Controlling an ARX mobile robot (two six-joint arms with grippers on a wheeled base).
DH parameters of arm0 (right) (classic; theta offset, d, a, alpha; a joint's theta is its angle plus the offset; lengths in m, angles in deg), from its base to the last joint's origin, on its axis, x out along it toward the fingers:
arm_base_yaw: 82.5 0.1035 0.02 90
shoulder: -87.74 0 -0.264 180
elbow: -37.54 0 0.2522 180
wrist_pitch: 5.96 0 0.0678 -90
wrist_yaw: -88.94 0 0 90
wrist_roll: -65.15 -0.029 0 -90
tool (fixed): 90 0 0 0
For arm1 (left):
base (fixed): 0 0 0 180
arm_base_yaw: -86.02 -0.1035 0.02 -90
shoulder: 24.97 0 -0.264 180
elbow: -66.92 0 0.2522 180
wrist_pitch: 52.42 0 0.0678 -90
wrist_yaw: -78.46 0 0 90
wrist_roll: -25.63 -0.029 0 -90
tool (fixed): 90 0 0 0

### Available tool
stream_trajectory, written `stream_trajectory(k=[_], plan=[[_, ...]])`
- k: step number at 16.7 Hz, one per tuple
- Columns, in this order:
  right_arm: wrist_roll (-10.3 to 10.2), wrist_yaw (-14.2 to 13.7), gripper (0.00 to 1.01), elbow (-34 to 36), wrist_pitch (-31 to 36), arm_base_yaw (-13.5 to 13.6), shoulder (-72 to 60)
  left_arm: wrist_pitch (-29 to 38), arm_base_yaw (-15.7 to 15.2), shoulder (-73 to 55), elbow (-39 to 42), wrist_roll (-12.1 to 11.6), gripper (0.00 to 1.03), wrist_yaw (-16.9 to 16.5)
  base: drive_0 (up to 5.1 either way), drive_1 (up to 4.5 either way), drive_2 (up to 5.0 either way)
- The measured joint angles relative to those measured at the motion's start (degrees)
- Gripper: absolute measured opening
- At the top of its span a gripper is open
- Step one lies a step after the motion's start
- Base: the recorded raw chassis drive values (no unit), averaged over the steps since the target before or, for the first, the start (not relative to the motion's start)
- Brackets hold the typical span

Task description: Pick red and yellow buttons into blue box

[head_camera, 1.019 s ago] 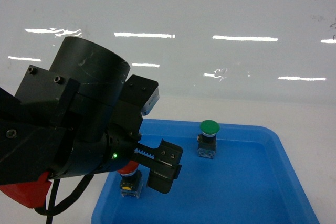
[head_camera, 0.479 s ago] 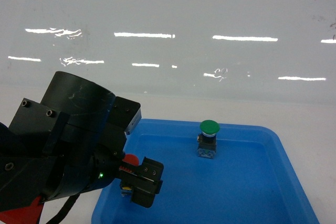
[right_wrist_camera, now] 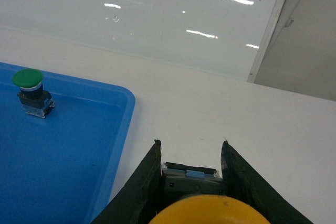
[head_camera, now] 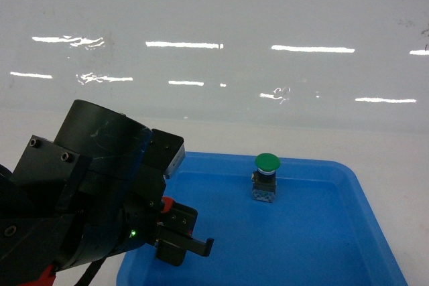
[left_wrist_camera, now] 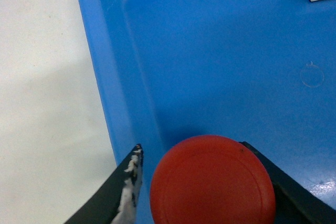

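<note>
The left end effector (left_wrist_camera: 202, 182) is closing on the red button (left_wrist_camera: 212, 182), its two fingers flanking the round cap, over the near left corner of the shallow blue tray (left_wrist_camera: 105, 77); in the head view only a sliver of red shows behind the arm; the right end effector (right_wrist_camera: 190, 174) grips the yellow button (right_wrist_camera: 205, 211) above the white tabletop (right_wrist_camera: 236, 114), just right of the tray's edge; a green button (head_camera: 267, 163) stands upright inside the tray, well apart from both
</note>
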State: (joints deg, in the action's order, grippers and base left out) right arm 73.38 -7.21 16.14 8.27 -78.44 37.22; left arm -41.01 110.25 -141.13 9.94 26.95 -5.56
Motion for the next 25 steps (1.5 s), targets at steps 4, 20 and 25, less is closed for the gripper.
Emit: stream_trajectory(k=[4, 20, 25], plan=[[0.0, 0.0, 0.3, 0.0, 0.0, 0.0, 0.0, 2.67, 0.26, -0.11, 1.03, 0.22, 0.25, -0.24, 0.0, 0.0, 0.0], [0.0, -0.02, 0.3, 0.0, 0.0, 0.0, 0.0, 13.77, -8.87, 31.95, 18.8, 3.43, 0.25, -2.47, 0.0, 0.0, 0.0], [0.0, -0.02, 0.3, 0.0, 0.0, 0.0, 0.0, 7.85, -13.07, 58.36, 31.06, 3.85, 0.25, -3.17, 0.0, 0.0, 0.0]])
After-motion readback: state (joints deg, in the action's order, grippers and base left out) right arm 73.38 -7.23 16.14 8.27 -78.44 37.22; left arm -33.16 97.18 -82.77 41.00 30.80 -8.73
